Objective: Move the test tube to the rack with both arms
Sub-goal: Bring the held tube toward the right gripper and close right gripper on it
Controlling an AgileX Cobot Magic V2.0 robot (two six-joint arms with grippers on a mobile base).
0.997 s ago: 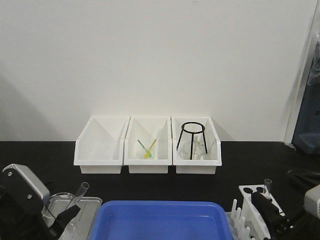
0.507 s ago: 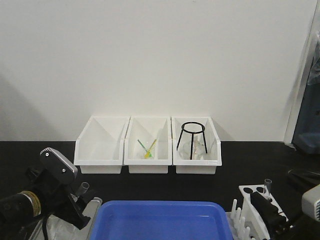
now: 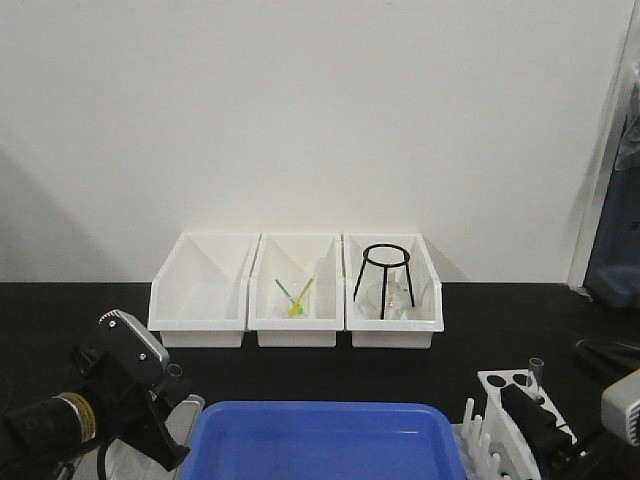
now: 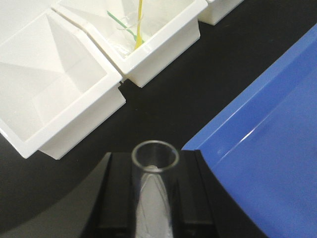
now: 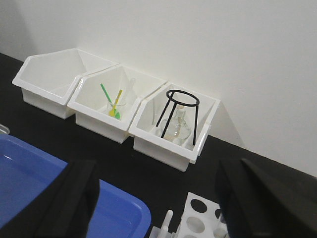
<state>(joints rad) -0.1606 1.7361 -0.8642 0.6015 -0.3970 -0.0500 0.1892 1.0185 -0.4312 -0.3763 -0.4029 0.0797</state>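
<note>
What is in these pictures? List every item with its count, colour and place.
storage bins: three, white, in a row at the back of the table
tripod stand: one, black, in the right bin
flask: one, clear, under the tripod stand
sticks: two, green and yellow, in the middle bin
tray: one, blue, front centre
rack: one, white, front right
test tube: one, clear, in the left gripper
second tube: one, clear, upright at the rack
table: one, black
left gripper: black, shut on the test tube
right gripper: black, open, by the rack
</note>
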